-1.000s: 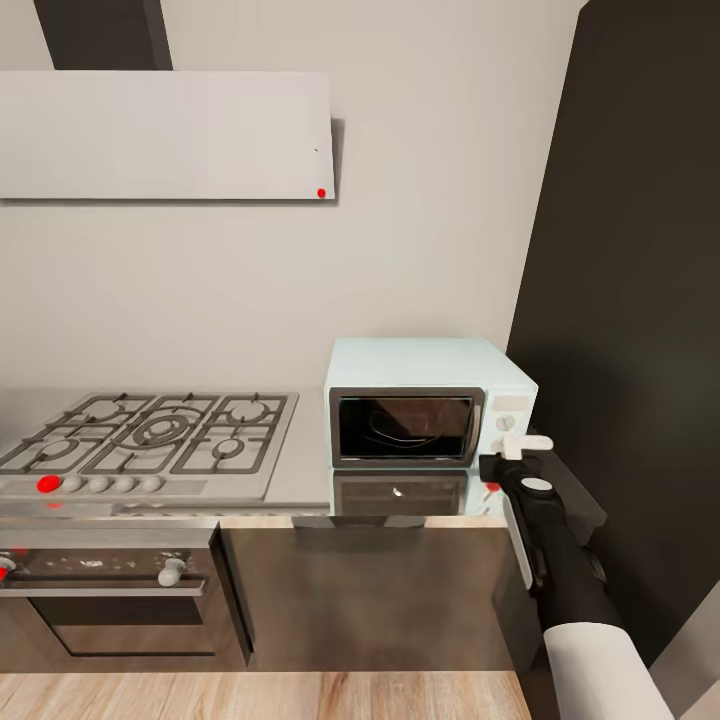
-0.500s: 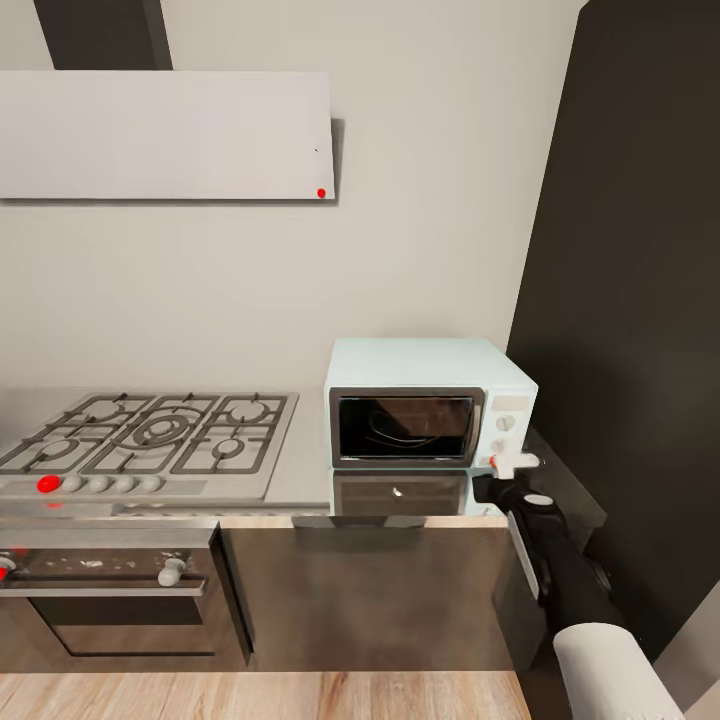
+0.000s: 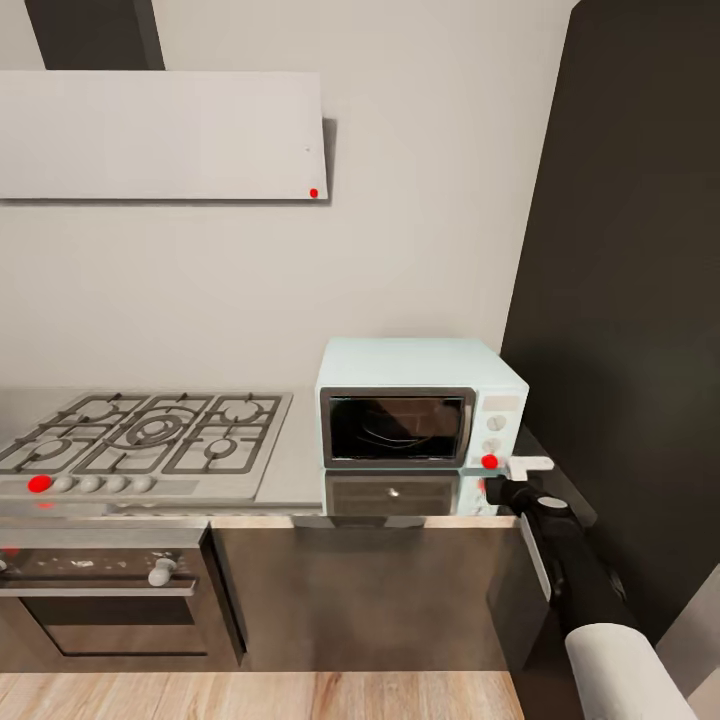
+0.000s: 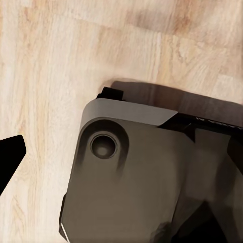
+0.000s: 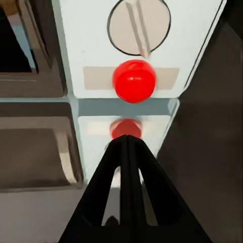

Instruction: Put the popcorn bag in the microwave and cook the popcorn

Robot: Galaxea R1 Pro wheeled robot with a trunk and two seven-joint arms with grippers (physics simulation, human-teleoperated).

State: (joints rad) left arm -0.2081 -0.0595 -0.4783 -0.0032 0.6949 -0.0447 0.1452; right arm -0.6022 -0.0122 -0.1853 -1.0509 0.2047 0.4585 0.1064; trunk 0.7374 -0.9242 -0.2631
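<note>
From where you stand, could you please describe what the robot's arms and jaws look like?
The right arm is black toward the wrist, with a white sleeve-like segment nearer the body and a pale round disc on top. The right gripper has a white tip in the head view; its jaws look like black tapered wedges in the wrist view.

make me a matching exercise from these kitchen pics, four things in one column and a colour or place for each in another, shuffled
Things:
1. microwave
2. gas hob
3. start button
4. right gripper

Descriptions:
A. round and red, on the white control panel under a knob
B. black fingers pressed together, pointing at the button
C. pale mint-blue box with a dark glass door, door shut
D. steel with grates, to the left of the microwave on the countertop

Pairs: 1-C, 2-D, 3-A, 4-B
</note>
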